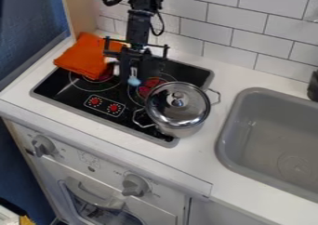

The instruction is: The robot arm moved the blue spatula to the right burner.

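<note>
The black gripper [135,70] hangs low over the back middle of the black stove top [62,91], between the orange cloth and the pot. The small blue spatula [133,81] is right at the gripper's lower end, its light blue end pointing toward the front and a paler part running up between the gripper's dark parts. Around the right burner [151,84], the spatula's blue end lies at the left side of the red centre. Whether the spatula touches the stove or is held clear of it, I cannot tell.
A metal pot with a lid [178,105] covers the stove's right front part, its handles sticking out. An orange cloth [85,56] lies over the back left corner. A grey sink [267,140] is at the right, and a tiled wall [227,33] rises behind.
</note>
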You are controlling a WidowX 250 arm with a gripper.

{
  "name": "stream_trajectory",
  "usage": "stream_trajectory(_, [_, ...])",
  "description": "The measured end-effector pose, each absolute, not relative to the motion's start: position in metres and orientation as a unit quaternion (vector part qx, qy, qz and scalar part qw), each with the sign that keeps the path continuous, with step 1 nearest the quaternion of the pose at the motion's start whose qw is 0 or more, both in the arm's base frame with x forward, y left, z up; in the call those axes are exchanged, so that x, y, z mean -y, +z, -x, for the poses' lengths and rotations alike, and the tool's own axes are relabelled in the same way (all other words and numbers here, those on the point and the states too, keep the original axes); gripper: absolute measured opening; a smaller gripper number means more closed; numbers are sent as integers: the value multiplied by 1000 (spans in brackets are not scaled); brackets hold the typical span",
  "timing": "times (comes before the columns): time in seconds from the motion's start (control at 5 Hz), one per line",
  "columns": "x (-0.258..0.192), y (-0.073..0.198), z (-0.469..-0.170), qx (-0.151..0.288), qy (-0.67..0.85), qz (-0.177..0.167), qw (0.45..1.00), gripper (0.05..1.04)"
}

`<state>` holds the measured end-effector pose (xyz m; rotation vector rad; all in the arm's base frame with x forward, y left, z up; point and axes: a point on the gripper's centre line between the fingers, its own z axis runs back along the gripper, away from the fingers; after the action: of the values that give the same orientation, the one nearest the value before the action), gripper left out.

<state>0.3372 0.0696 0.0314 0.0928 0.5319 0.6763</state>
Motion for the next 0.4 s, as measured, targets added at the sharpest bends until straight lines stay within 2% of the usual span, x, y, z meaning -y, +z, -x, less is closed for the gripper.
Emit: stream_trajectory(0.4, [-71,27,-362,-246,341,-34,907,317])
